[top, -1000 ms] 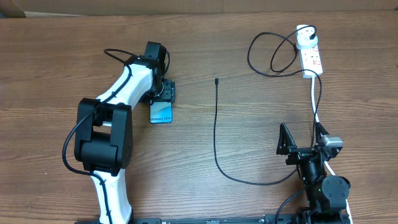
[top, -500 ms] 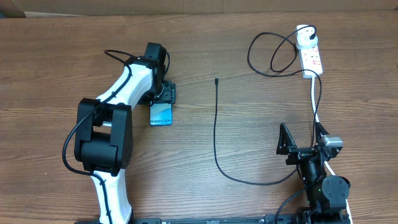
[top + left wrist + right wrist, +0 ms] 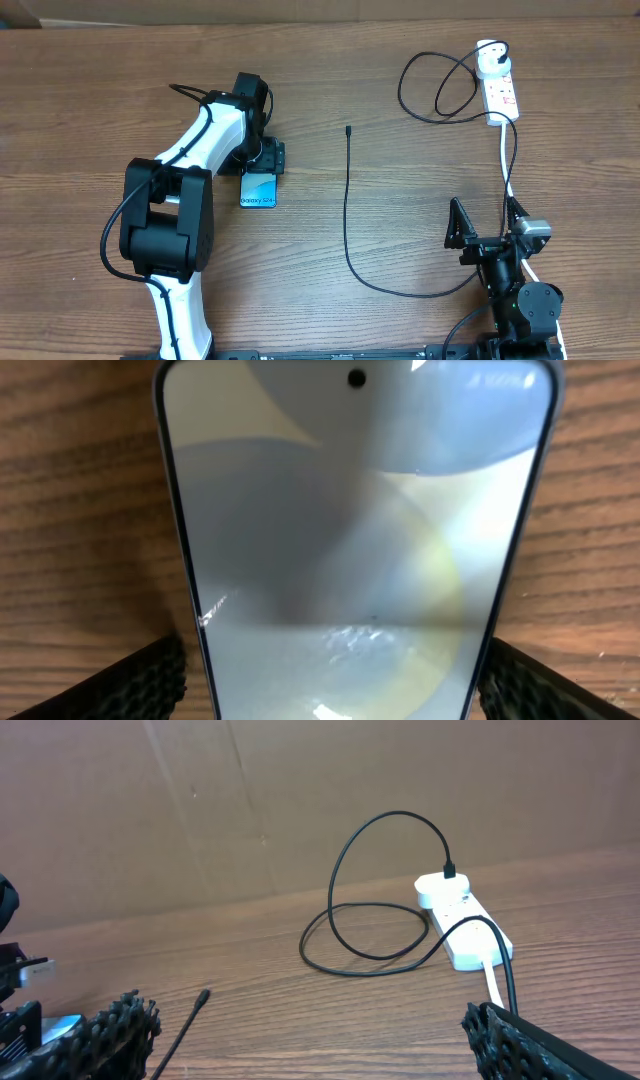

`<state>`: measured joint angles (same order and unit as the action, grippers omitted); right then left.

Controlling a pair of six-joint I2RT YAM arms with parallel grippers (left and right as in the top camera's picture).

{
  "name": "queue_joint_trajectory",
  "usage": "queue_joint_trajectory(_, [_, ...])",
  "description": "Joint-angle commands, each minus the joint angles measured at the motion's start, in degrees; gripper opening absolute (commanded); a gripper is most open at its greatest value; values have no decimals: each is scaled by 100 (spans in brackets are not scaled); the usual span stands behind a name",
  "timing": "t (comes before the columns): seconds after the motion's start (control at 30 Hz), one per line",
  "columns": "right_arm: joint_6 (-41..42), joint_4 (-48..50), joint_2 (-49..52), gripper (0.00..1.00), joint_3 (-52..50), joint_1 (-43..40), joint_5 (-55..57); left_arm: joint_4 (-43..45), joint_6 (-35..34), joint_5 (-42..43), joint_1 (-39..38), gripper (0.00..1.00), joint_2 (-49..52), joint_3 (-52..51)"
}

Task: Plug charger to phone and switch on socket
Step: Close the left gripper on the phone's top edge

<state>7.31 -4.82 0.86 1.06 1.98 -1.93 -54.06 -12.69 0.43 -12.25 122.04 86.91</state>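
Overhead view: phone [image 3: 258, 189] lying on the surface. One short line of dark lettering runs across the end of its screen nearest the bottom of the frame. It reads "Galaxy S24+", though the letters are very small and the last character is only just made out.

Left wrist view: the phone's screen fills the frame as a pale gradient, and no lettering is legible on the part shown.

Socket [image 3: 500, 88]: it carries small red marks, too small to read as any sign or label. In the right wrist view its print cannot be made out either.

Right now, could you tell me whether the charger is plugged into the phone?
No, the charger tip lies loose, well apart from the phone.
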Motion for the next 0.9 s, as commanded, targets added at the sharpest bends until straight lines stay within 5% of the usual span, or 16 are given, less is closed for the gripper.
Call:
queue_joint_trajectory(0.0, [11, 15, -24, 100, -61, 31, 39, -105, 48, 258, 24, 90, 162, -201])
queue_joint_trajectory(0.23, [9, 15, -24, 100, -61, 31, 39, 37, 48, 214, 0, 73, 164, -210])
queue_joint_trajectory(0.87, [9, 15, -24, 100, -61, 31, 39, 240, 46, 219, -52, 69, 160, -280])
